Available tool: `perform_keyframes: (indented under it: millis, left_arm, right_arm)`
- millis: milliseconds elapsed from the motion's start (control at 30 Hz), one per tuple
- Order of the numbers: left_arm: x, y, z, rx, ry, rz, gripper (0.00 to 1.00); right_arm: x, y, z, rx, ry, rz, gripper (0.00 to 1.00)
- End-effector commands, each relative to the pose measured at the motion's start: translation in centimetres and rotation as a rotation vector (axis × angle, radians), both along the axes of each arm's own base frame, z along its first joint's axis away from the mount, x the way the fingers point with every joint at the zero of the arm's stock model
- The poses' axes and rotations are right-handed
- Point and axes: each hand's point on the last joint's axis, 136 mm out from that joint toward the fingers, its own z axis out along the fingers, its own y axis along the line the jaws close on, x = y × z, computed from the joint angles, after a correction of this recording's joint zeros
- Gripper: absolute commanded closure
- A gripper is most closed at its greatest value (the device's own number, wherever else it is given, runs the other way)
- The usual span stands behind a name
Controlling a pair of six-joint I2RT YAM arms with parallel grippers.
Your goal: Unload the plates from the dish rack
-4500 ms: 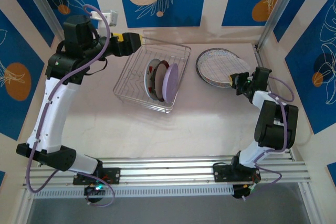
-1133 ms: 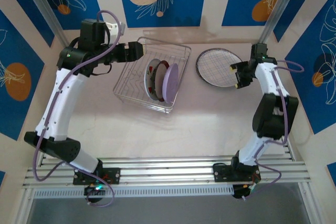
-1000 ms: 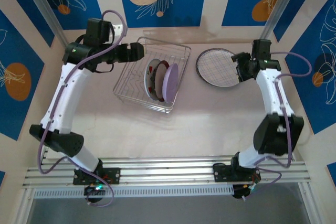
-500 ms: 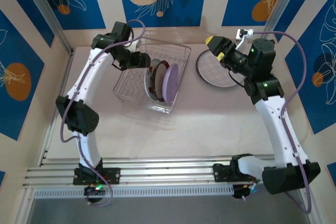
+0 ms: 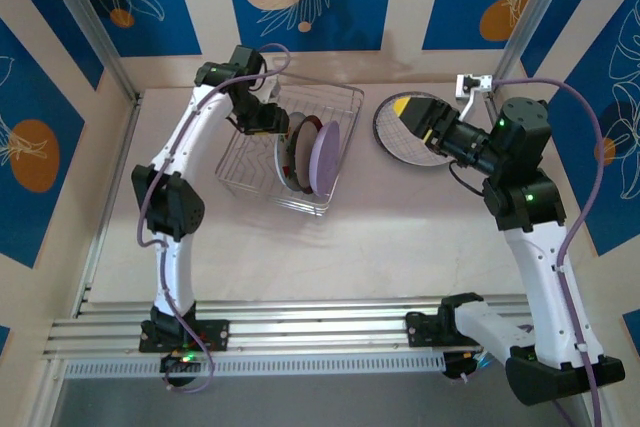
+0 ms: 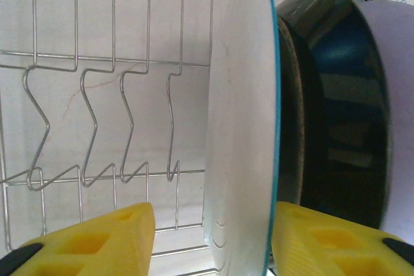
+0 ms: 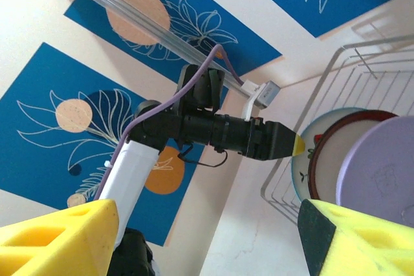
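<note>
My left claw straddles the teal-rimmed white plate standing in the dish rack, part-open, placed to pinch its edge; my right claw hangs wide, empty, over the grid plate on the counter.

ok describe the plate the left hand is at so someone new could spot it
In the wire rack at the back of the table, three plates stand on edge. Take the end plate, with the left hand astride it. It is white with a thin teal rim; the others are a dark plate and a lilac plate.
</note>
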Motion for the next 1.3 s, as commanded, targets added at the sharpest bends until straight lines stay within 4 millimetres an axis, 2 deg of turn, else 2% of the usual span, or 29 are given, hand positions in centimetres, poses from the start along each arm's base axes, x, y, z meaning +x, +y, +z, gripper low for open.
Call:
perform_keyframes:
  millis: [0, 367, 600, 733, 867, 1100, 1267]
  left_arm:
    - [-0.4, -0.7, -0.2, -0.011, 0.02, -0.04, 0.54]
    - [-0.3, -1.7, -2.0, -0.016, 0.051, -0.076, 0.62]
    - [-0.5, -2.5, -2.4, -0.016, 0.055, -0.095, 0.65]
    - [-0.6, -2.5, -2.5, 0.001, 0.052, -0.093, 0.73]
    - [-0.7, -2.2, -2.2, 0.015, 0.045, -0.092, 0.78]
    - [-1.1, -1.9, -0.8, 0.046, 0.007, -0.088, 0.97]
    - [-1.5, -1.8, 0.4, 0.06, -0.021, -0.078, 1.0]
  right_arm:
    - [-0.7, 0.4, -0.7, -0.017, 0.015, 0.033, 0.26]
    - [-0.4, 0.5, -1.1, -0.014, 0.036, 0.036, 0.26]
    - [-0.4, 0.5, -2.0, -0.017, 0.061, 0.035, 0.25]
    - [-0.3, 0.5, -2.2, -0.012, 0.072, 0.035, 0.26]
    - [-0.1, 0.5, -2.3, -0.01, 0.078, 0.035, 0.25]
    - [0.0, 0.6, -2.5, -0.009, 0.085, 0.035, 0.25]
    - [-0.1, 0.6, -2.5, -0.007, 0.087, 0.035, 0.25]
